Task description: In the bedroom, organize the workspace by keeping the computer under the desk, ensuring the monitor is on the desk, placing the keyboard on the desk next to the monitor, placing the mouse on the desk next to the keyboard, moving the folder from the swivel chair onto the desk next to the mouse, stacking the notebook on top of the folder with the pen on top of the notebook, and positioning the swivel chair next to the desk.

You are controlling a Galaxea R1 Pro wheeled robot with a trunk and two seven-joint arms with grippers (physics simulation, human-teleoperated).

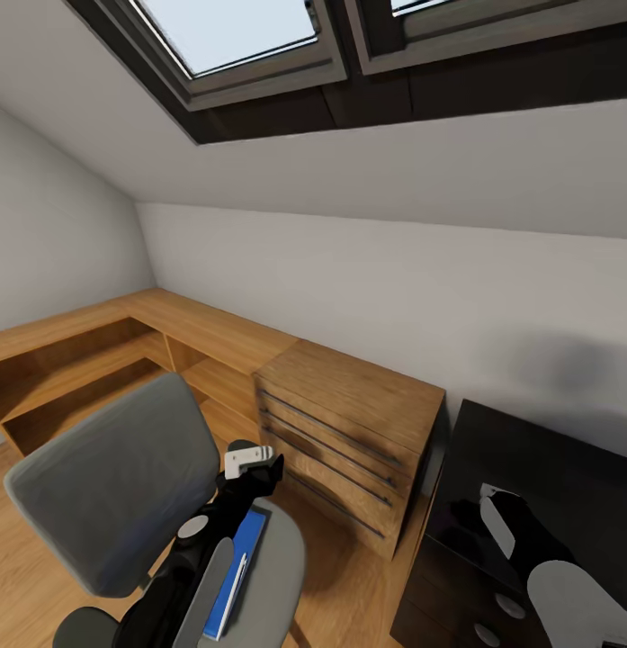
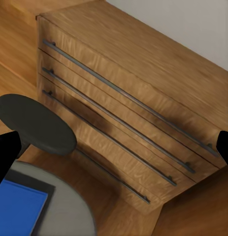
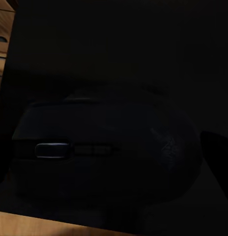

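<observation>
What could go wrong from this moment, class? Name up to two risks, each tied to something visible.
1. The blue folder lies on the swivel chair under the left arm; since the chair probably rolls, a push from the left tool might shift it.
2. The mouse sits near the desk edge by the right tool; a nudge could knock it off.

This is an attic room in a home, fitted out as a study corner: a sloped pale ceiling with a dark-framed skylight (image 1: 259,54), a warm wood floor (image 1: 349,585), a low wooden shelf unit (image 1: 97,351), a wooden drawer chest (image 1: 349,423), a grey-backed swivel chair (image 1: 115,486) and a glossy black worktop (image 1: 556,477).
</observation>
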